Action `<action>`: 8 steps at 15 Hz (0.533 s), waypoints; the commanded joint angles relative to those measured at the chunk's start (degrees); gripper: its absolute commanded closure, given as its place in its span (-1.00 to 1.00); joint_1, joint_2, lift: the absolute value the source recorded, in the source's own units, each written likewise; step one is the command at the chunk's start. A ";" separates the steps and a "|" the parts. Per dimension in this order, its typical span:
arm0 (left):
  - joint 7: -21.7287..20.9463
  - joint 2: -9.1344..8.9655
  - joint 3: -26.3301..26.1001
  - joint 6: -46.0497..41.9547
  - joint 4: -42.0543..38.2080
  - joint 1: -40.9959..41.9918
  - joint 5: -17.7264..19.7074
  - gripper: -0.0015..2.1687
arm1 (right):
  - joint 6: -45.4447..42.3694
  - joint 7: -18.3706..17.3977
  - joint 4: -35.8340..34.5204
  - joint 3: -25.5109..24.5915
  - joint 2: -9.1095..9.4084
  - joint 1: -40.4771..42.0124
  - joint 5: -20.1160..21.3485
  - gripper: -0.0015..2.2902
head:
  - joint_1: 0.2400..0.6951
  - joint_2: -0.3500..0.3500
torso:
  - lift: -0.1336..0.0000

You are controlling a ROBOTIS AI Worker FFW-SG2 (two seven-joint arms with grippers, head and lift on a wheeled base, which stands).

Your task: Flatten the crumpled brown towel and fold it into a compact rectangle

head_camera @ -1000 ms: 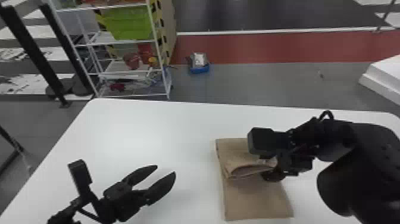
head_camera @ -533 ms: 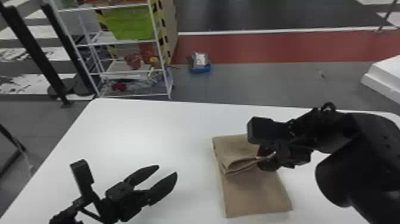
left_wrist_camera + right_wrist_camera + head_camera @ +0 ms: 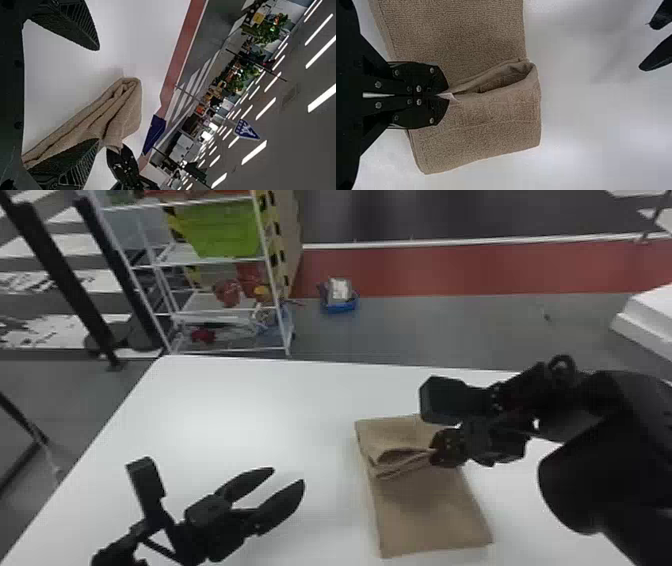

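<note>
The brown towel (image 3: 430, 510) lies on the white table as a long strip, its far part folded over and bulging in loose layers. Over its right side is my right gripper (image 3: 440, 455), pinching the edge of the folded flap. In the right wrist view the closed fingers of the right gripper (image 3: 447, 94) hold that edge of the towel (image 3: 486, 126), with a small pale tag at the tips. Left of the towel, apart from it, my left gripper (image 3: 290, 477) is open and holds nothing. The left wrist view has the left gripper (image 3: 97, 95) with the towel (image 3: 123, 114) beyond it.
The white table (image 3: 225, 405) extends around the towel, with bare surface between it and the left gripper. Past the far edge stand a wire shelf (image 3: 220, 307) with bins and a blue container (image 3: 341, 307) on the floor.
My right gripper has moved slightly left and toward the far side with the towel's flap in it. The towel's far part has shifted a little with it. The left gripper has barely moved.
</note>
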 commanded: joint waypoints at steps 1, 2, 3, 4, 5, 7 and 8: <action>-0.75 -0.15 -0.37 0.34 -0.03 0.00 -0.85 -0.94 | 1.06 0.27 -3.34 -0.83 -0.85 0.21 -1.35 0.13 | 1.00 0.33 | -0.85; -1.10 -0.15 -0.90 0.34 0.05 -0.17 -1.02 -0.94 | 1.06 0.27 -4.22 -1.36 -0.85 0.47 -1.43 0.13 | 1.00 0.34 | -0.85; -1.28 -0.15 -2.39 0.34 0.23 -0.44 -2.08 -0.94 | 1.06 0.27 -4.39 -2.24 -0.85 0.30 -2.14 0.13 | 1.00 0.33 | -0.85; -1.46 -0.15 -4.41 0.17 0.49 -0.70 -3.31 -0.94 | 1.06 0.27 -4.30 -3.21 -0.58 -0.06 -2.93 0.13 | 1.00 0.32 | -0.85; -1.37 -0.15 -6.43 -0.01 0.76 -1.14 -3.84 -0.94 | 1.23 0.27 -4.30 -4.00 -0.06 -0.50 -3.37 0.13 | 1.00 0.27 | -0.85; 0.48 -0.15 -10.56 -2.47 2.34 -2.37 -4.54 -0.93 | 1.59 0.27 -4.39 -5.23 0.47 -0.85 -4.60 0.13 | 1.00 0.18 | -0.85; 3.29 -0.15 -12.76 -4.40 3.31 -2.81 -5.07 -0.93 | 1.76 0.27 -5.01 -6.28 0.73 -0.76 -5.21 0.13 | 1.00 0.14 | -0.85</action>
